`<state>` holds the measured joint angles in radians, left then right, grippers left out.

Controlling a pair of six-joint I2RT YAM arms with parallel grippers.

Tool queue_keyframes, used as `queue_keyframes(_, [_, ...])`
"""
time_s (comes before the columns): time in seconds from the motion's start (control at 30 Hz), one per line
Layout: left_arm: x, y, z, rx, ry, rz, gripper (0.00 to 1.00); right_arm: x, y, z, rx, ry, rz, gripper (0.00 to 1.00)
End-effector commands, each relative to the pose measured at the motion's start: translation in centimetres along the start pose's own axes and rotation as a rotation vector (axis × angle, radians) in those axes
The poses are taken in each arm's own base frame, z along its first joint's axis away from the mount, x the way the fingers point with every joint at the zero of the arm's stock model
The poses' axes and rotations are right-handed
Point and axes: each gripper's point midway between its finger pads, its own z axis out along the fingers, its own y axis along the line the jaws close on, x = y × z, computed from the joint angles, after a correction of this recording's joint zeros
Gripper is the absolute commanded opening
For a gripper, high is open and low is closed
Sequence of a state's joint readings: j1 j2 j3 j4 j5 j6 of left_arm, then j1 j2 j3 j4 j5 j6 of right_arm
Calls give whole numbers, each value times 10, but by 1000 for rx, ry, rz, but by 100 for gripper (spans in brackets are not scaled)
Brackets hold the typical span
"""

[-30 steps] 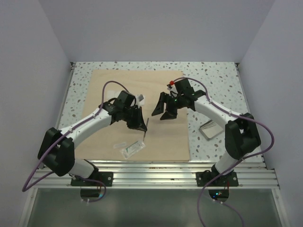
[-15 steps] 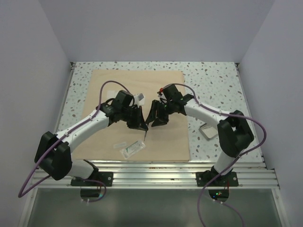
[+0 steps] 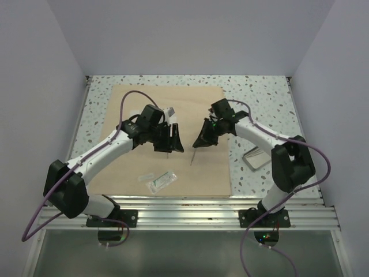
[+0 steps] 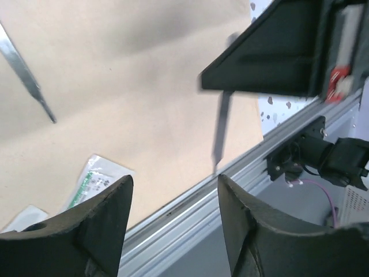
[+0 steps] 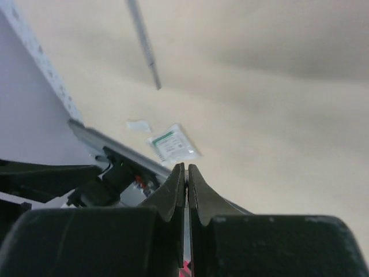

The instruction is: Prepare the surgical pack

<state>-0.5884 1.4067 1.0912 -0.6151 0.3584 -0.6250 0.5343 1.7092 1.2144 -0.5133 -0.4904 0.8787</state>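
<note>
Above the spread surgical pack [image 3: 190, 104], my right gripper [image 3: 199, 143] is clamped on a thin metal instrument [image 3: 193, 158]. Just beside it, my left gripper [image 3: 170, 144] has its fingers spread apart.

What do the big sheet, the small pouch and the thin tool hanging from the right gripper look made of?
The surgical pack: matte tan cloth or paper, flat, no sheen. The pouch: clear glossy plastic film, green print inside. The thin tool: probably metal, slim, silvery grey.
</note>
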Motion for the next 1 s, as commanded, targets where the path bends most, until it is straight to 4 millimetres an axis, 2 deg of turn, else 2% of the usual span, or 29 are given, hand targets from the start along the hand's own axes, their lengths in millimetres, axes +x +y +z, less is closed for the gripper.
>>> queue_keyframes(0.0, [-20, 17, -5, -102, -56, 33, 65, -29, -62, -62, 179, -129, 56, 0])
queue_keyframes(0.03, [-21, 20, -5, -113, -55, 30, 65, -51, -94, -86, 258, -206, 121, 0])
queue_keyframes(0.07, [-24, 26, -4, -134, -61, 32, 65, -58, -130, -116, 352, -255, 186, 0])
queue_keyframes(0.1, [-25, 30, -4, -146, -65, 29, 65, -48, -134, -120, 368, -231, 179, 0])
queue_keyframes(0.13, [-27, 34, -5, -158, -68, 26, 64, -58, -161, -144, 394, -284, 269, 0])
queue_keyframes(0.23, [-33, 46, -7, -190, -83, 7, 62, -58, -218, -184, 465, -359, 422, 0])
queue_keyframes(0.4, [-36, 61, -7, -210, -86, -10, 63, -48, -275, -204, 518, -356, 589, 0])
queue_keyframes(0.5, [-36, 69, -5, -211, -71, -24, 62, -55, -292, -204, 530, -354, 616, 0])
queue_keyframes(0.6, [-39, 74, -5, -206, -76, -25, 62, -63, -298, -199, 532, -346, 636, 0])
queue_keyframes(0.7, [-38, 77, -3, -205, -66, -27, 61, -73, -299, -191, 498, -367, 651, 0])
queue_keyframes(0.97, [-39, 75, 4, -180, -48, -22, 61, -81, -295, -168, 463, -347, 696, 0])
